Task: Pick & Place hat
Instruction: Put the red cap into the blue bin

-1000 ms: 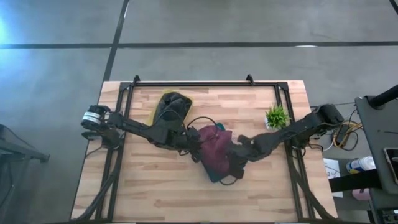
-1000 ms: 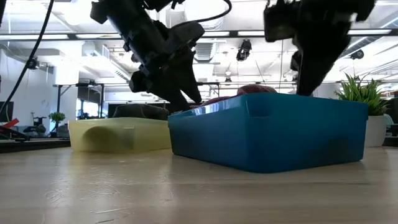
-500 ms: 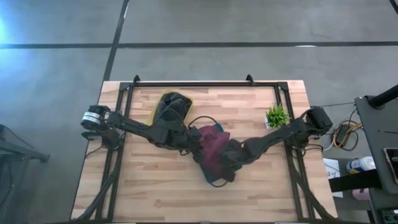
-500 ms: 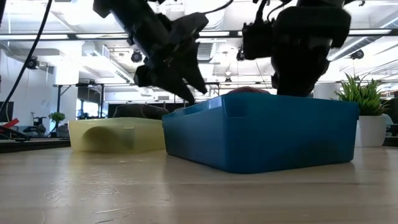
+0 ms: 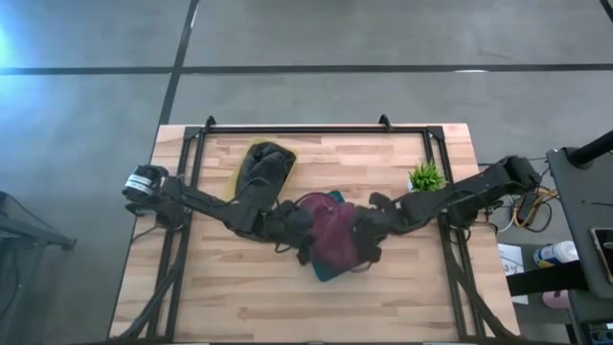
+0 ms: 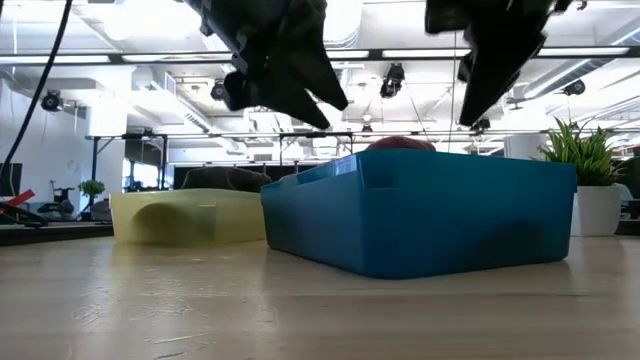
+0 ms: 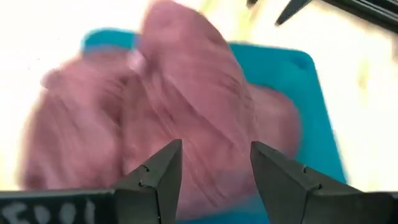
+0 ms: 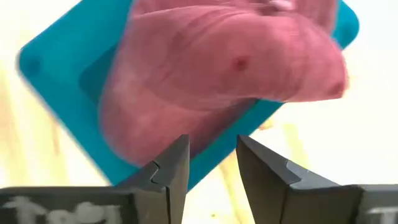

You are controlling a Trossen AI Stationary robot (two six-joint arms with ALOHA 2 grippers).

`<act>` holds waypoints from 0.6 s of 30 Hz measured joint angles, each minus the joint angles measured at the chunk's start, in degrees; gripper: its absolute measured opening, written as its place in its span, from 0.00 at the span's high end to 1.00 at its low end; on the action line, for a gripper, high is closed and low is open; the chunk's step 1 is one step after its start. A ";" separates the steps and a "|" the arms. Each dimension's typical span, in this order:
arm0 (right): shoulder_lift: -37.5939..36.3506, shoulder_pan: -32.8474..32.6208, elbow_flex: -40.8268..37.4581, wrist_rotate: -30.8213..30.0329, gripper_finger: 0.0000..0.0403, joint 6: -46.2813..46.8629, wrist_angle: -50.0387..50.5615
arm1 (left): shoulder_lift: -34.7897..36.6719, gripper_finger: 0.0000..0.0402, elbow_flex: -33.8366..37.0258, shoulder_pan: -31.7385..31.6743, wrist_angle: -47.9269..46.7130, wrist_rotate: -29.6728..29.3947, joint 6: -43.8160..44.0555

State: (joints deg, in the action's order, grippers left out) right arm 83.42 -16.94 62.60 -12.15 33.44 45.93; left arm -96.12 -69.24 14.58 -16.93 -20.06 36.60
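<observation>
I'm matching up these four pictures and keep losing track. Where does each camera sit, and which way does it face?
High view: above the table, looking straight down; both arms meet over the blue bin.
Low view: at tabletop height, looking level at the bin; both arms hang from above.
Left wrist view: looks past the left gripper, open, onto the red hat.
Right wrist view: past the right gripper, open.
All four share the bin and hat.

The hat [image 5: 330,235] lies in a bin [image 6: 440,215] near the middle of the desk [image 5: 383,297]. A second bin [image 6: 190,215], holding another hat [image 5: 263,168], sits behind it toward the desk's left, and a potted plant [image 5: 425,179] stands behind it to the right. The left tool [image 5: 305,240] hangs over the hat's left side and the right tool [image 5: 362,240] over its right, both clear of it.
</observation>
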 joint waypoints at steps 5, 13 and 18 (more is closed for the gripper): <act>-0.08 1.77 -1.57 5.06 0.71 -0.17 -4.07 | 0.00 0.54 -0.36 -4.20 0.88 -7.94 -7.03; 7.29 -1.77 -1.74 8.26 0.73 1.46 -10.03 | -0.33 0.54 -0.97 -18.98 3.47 23.72 -15.82; 12.27 -2.35 -1.74 8.22 0.74 3.91 -14.03 | -0.35 0.54 -0.97 -23.79 6.95 29.55 -20.89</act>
State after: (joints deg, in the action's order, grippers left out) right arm 95.69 -19.29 60.86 -3.93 37.35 31.90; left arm -96.46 -70.22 -9.20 -9.98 9.49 15.72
